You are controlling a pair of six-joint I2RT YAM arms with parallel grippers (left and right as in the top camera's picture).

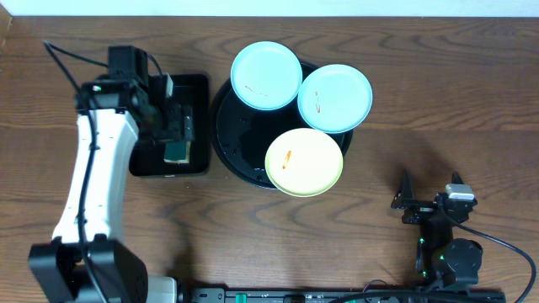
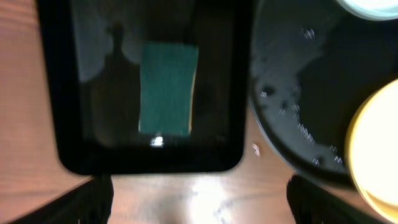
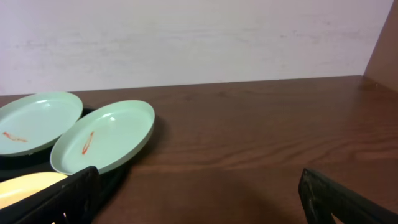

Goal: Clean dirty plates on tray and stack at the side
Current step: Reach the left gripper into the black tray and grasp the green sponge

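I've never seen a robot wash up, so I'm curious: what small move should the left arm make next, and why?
Probably lower the left claw onto the green sponge and close on it. The claw hangs open above the sponge in the small black tray, and all three plates on the round tray show orange smears, so wiping needs the sponge first.

Evenly bright from overhead, with faint shadows on the desk [image 1: 253,244]. Blurred throughout at the left wrist, with white glints on the glossy tray [image 2: 292,93]. Sharper at the right wrist.
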